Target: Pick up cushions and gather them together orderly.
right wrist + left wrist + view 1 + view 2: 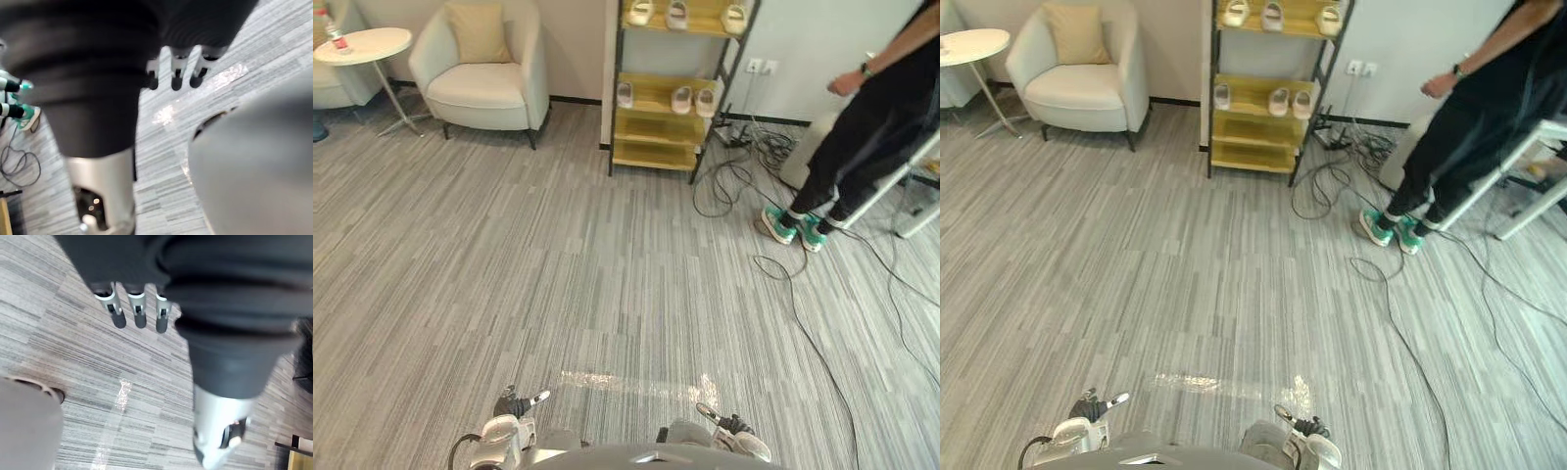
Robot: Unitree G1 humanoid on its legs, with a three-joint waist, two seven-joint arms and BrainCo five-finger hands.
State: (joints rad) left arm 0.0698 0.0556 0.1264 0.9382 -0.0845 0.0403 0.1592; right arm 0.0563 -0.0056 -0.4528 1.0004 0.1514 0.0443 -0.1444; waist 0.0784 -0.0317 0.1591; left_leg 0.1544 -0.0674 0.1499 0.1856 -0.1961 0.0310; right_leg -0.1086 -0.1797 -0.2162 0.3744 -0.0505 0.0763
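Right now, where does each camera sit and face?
Left eye view: head, looking down across the floor to the cushion on the armchair; left hand, right hand at bottom.
Right eye view: same, slightly offset.
Left wrist view: along the open left hand, at floor.
Right wrist view: along the open right hand; person's shoes beyond.
All share the shiny floor strip.

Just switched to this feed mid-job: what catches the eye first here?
A person in black with teal shoes stands at the far right, beside loose cables trailing over the floor. Straight ahead is a yellow shelf rack holding pale shoes, and at the far left a tan cushion leans upright in a white armchair. The left robot hand and right robot hand hang low near the floor, fingers relaxed, holding nothing.
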